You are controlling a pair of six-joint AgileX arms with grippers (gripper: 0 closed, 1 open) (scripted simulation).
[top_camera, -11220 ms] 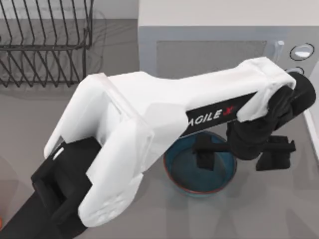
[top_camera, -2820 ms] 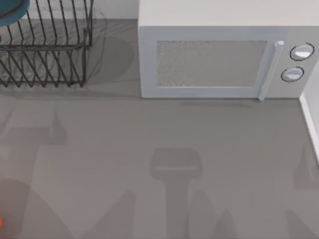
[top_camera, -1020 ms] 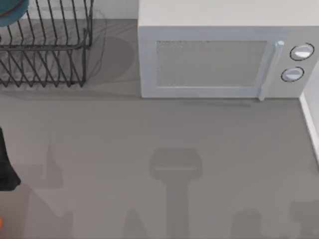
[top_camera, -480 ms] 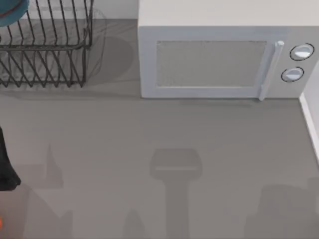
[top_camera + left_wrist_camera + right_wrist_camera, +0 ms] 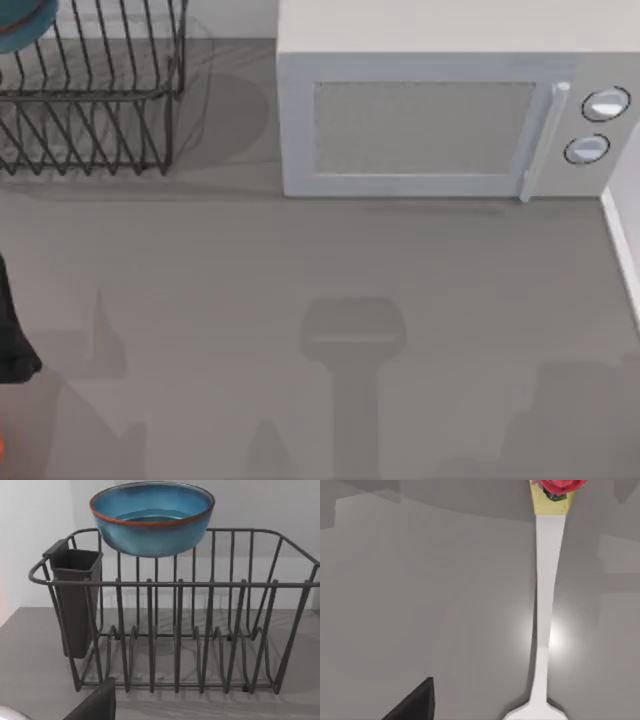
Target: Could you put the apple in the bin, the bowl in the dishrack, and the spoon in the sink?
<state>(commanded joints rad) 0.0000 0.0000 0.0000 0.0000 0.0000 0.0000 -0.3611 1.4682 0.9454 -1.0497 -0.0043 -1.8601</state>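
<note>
The teal-blue bowl (image 5: pixel 152 517) with its reddish-brown rim rests upright on top of the black wire dishrack (image 5: pixel 210 630); in the top view the bowl (image 5: pixel 20 25) shows at the far left corner, on the dishrack (image 5: pixel 100 110). A black part of my left gripper (image 5: pixel 95 705) hangs in front of the rack, apart from the bowl. A white-handled spoon (image 5: pixel 545 605) with a gold and red end lies on the grey counter, and a black part of my right gripper (image 5: pixel 412 702) is beside it, not touching. The apple, bin and sink are out of view.
A white microwave (image 5: pixel 450 110) stands at the back right. A dark cutlery holder (image 5: pixel 75 600) hangs on the rack's end. A black piece of my left arm (image 5: pixel 10 330) sits at the left edge, with an orange-red sliver (image 5: pixel 2 447) below it.
The shadow at the counter's front right has slid further right. The bowl, the rack and the black arm piece at the left edge have stayed put.
</note>
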